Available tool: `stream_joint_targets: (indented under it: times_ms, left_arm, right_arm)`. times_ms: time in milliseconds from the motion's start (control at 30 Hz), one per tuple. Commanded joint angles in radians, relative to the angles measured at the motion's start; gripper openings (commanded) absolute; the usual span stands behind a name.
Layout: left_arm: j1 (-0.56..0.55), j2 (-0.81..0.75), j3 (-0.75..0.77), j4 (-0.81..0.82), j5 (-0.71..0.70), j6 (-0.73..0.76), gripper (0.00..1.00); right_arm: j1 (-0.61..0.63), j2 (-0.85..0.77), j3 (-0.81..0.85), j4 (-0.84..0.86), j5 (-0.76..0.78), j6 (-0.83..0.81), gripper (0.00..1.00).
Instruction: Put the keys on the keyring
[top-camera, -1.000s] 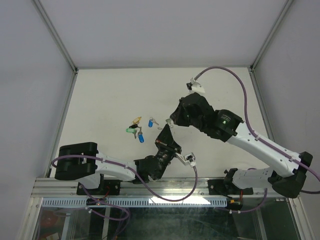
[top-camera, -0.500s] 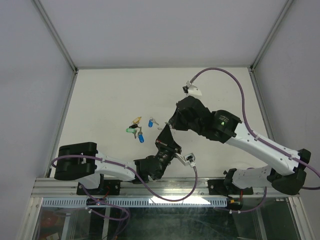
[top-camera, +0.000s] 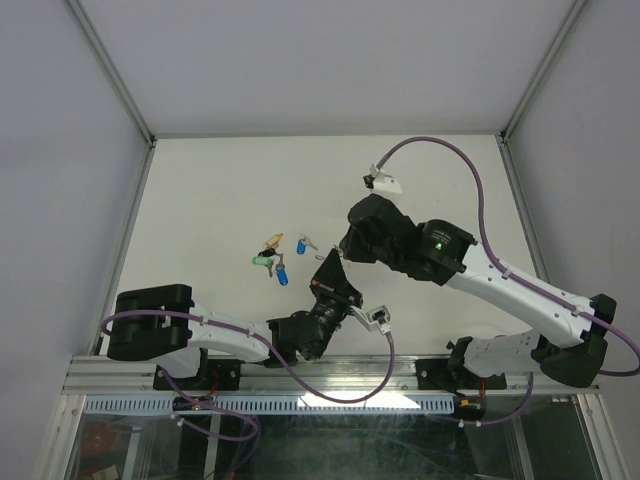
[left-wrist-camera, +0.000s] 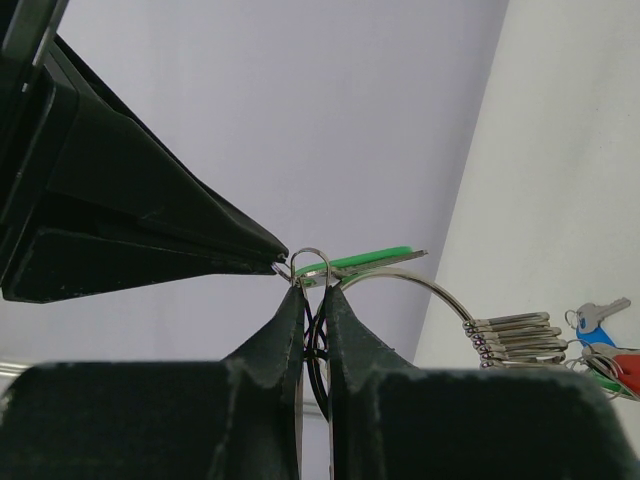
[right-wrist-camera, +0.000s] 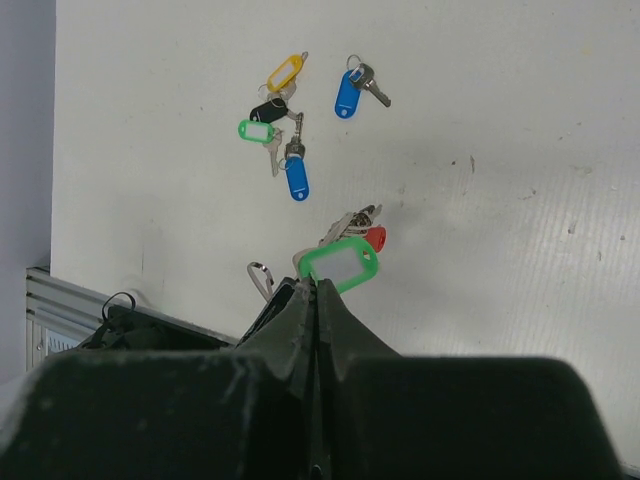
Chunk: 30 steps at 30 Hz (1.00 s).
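Note:
My left gripper is shut on the silver keyring, held up off the table. Several keys are bunched on the ring, one with a red cap. My right gripper is shut on a green-tagged key. Its small split ring sits right at the left fingertips, against the keyring. In the top view the two grippers meet tip to tip, the left gripper just below the right gripper. Loose keys lie on the table: yellow, blue, black, green and another blue.
The white table is walled by grey panels with metal frame posts at left and right. The right arm's purple cable loops above its wrist. A metal rail runs along the near edge.
The right arm's wrist and cable connector have shifted slightly to the left. Both grippers stay shut and tip to tip; the loose keys have not moved.

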Motion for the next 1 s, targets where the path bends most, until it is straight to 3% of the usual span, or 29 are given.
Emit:
stream_joint_targets:
  times_ms: [0,967]
  left_arm:
    - [0.002,-0.045,0.035,0.029,-0.003,-0.013,0.00]
    - [0.004,-0.044,0.038,0.020,-0.004,-0.020,0.00]
  right_arm:
    - [0.007,-0.005,0.036,0.027,0.013,0.022,0.00]
    - [0.015,0.007,0.057,-0.076,-0.017,0.057,0.00]
